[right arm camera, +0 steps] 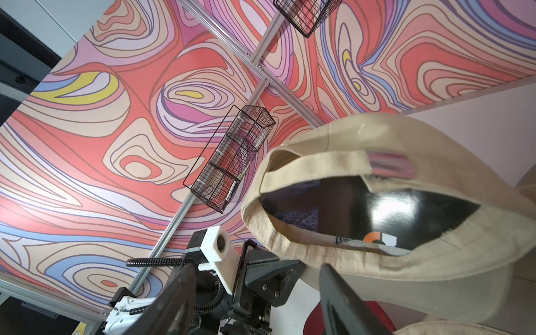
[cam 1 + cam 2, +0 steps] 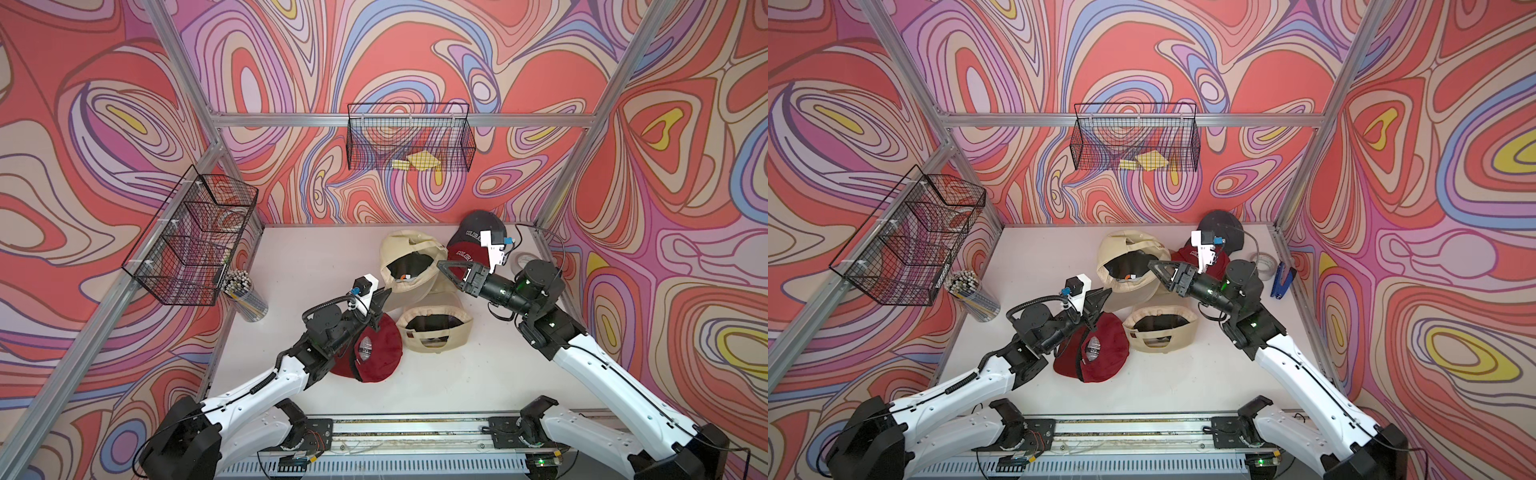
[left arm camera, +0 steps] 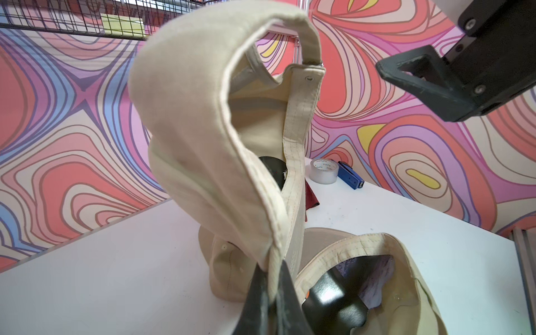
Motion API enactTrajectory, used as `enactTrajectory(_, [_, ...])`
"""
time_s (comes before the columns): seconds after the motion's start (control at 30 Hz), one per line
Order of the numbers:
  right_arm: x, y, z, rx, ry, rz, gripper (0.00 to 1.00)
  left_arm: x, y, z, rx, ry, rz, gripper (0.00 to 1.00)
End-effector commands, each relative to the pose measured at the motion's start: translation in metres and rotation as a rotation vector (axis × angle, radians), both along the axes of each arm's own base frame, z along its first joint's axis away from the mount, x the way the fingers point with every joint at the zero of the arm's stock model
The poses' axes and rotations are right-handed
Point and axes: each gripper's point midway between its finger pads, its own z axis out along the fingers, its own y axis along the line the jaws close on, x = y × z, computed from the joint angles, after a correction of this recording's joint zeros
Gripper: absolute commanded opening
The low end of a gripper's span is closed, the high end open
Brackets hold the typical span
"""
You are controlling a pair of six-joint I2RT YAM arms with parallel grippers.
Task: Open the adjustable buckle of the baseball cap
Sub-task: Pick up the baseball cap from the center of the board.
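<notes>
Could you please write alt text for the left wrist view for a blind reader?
The left gripper, shut on the rim of a beige cap, holds it up above the white table, with the back strap and metal buckle at the cap's far end. The right gripper's finger hangs near the buckle; a second beige cap lies upturned beneath.

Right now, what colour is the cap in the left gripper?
Beige cap, pinched by the left gripper; clearest in the left wrist view.

A wire basket (image 2: 374,141) on the back wall holds yellow notes (image 2: 419,161); a pencil jar (image 2: 246,296) stands on the bench (image 2: 316,257) under a side basket (image 2: 187,245); a tape roll (image 2: 1263,266) lies beside a blue stapler (image 2: 1282,279)
</notes>
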Motion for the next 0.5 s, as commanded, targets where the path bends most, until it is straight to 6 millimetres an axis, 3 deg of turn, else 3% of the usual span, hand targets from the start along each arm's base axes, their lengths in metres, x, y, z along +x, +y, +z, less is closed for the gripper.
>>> enactTrajectory(0.0, [0.003, 0.005, -0.006, 0.002, 0.058, 0.015, 0.70, -0.011, -0.002, 0.022, -0.026, -0.095, -0.015, 0.00])
enactTrajectory(0.1, [0.010, 0.008, -0.012, 0.052, 0.111, 0.013, 0.70, -0.014, -0.004, 0.025, -0.028, -0.106, -0.026, 0.00])
enactTrajectory(0.47, [0.023, 0.005, 0.002, 0.124, 0.111, -0.035, 0.71, -0.019, -0.005, 0.017, 0.016, -0.138, -0.030, 0.00])
